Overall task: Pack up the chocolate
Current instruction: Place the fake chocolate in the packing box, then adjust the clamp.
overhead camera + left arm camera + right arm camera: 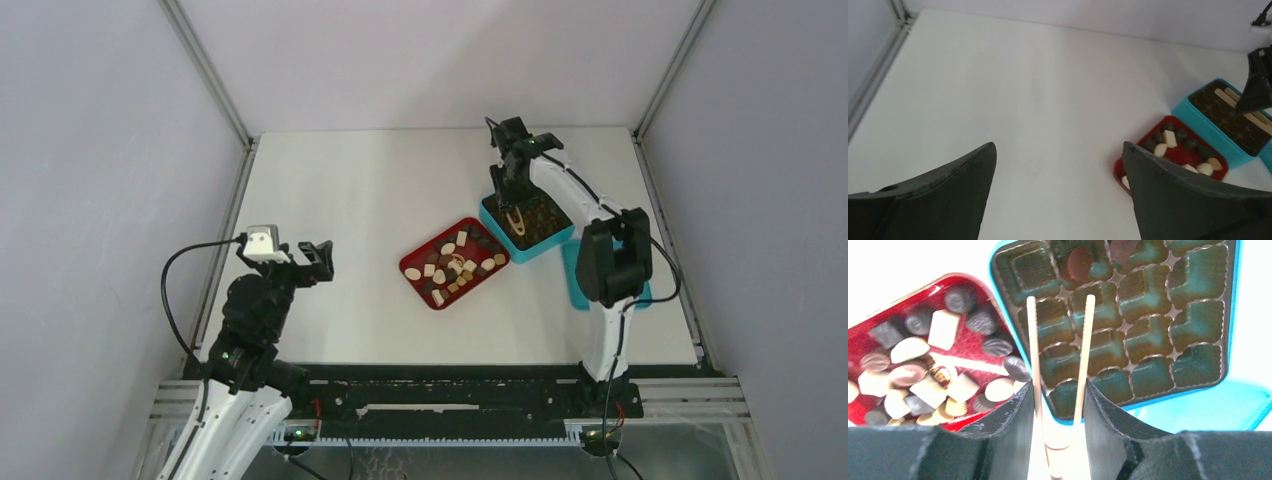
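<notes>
Fingers (1008, 425) of the right gripper (1059, 390) are half-closed, pinching the tan wooden V-shaped tongs (1084, 350). The empty tips hang over the dark brown grid insert (1148, 315). If the squeeze slackens, the tongs could drop. Most small chocolate pieces (943, 329) lie in the red tray (968, 347). The left gripper (1058, 150) gapes wide and holds nothing.

Right wrist: tongs' (1083, 340) joined end lost to us between the right gripper's (1058, 385) fingers (1008, 425); tray (968, 281) cut off left, box (1232, 315) at the top edge. Left wrist: left gripper's (1058, 145) finger (1188, 200) hides tray's near corner. Top: right arm (610, 262) covers much of lid (572, 285).
</notes>
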{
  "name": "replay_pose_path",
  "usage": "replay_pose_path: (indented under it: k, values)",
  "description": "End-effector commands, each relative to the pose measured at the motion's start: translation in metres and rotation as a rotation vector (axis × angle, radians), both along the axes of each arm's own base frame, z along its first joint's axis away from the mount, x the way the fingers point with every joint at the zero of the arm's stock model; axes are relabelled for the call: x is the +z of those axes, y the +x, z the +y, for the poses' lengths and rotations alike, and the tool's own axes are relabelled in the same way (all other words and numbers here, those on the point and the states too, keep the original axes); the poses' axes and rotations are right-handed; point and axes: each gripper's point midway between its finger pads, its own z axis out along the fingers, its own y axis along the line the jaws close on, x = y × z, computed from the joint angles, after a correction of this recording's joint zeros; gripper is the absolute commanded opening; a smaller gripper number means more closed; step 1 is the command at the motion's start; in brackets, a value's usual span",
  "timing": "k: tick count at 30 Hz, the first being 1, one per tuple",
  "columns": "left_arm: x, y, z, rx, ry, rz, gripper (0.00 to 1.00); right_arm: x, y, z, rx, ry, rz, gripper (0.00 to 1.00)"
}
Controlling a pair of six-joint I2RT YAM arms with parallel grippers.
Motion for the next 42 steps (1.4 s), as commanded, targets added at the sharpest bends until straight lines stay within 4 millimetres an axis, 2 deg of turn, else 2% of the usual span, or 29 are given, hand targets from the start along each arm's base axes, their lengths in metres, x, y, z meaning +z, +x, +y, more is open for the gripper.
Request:
replay_pose_path:
  k: [1, 9, 21, 27, 32, 35, 42]
  values:
    - [0.042, -0.004, -0.021, -0.093, -0.136, -0.031, 1.0, 0.045, -0.006, 0.022, 0.04, 0.105, -0.141, 0.45]
    - [0.064, -0.005, -0.042, -0.179, -0.312, -0.082, 1.0, 0.056, -0.036, 0.052, 0.125, 0.197, -0.205, 0.45]
    - [0.05, 0.026, -0.075, -0.255, -0.491, -0.015, 0.99, 0.071, -0.071, 0.1, 0.264, 0.318, -0.274, 0.43]
    - [0.043, 0.046, -0.105, -0.34, -0.614, 0.05, 0.94, 0.08, -0.084, 0.116, 0.309, 0.35, -0.299, 0.42]
    - [0.043, 0.067, -0.135, -0.41, -0.634, 0.141, 0.91, 0.086, -0.089, 0.128, 0.328, 0.371, -0.32, 0.42]
    - [0.041, 0.074, -0.149, -0.438, -0.658, 0.174, 0.89, 0.086, -0.092, 0.137, 0.345, 0.385, -0.337, 0.42]
    - [0.045, 0.082, -0.175, -0.486, -0.716, 0.188, 0.87, 0.099, -0.097, 0.158, 0.403, 0.419, -0.381, 0.42]
